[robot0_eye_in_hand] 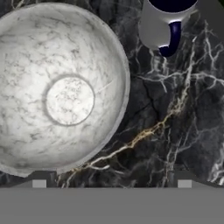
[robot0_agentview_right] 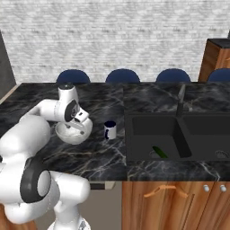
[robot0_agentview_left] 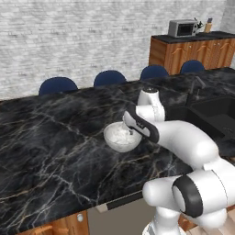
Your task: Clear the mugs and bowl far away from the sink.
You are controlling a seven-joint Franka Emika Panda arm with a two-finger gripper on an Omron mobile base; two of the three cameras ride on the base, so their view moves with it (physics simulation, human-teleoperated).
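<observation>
Black marble counter [robot0_agentview_left: 50, 137] with pale veins, four navy chairs [robot0_agentview_right: 73, 76] along its far side, white brick wall [robot0_agentview_right: 112, 36] behind, microwave [robot0_agentview_left: 182, 28] on a wooden cabinet [robot0_agentview_left: 193, 53]

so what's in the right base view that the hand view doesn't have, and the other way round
The right base view alone has the black double sink with its faucet, a green thing lying in the left basin, the blue chairs behind the counter, and the open gripper over the bowl. The hand view alone looks straight down into the bowl's flat round bottom. Both share the marbled white bowl, the white mug with navy inside beside it, apart, and the black marble counter.
</observation>
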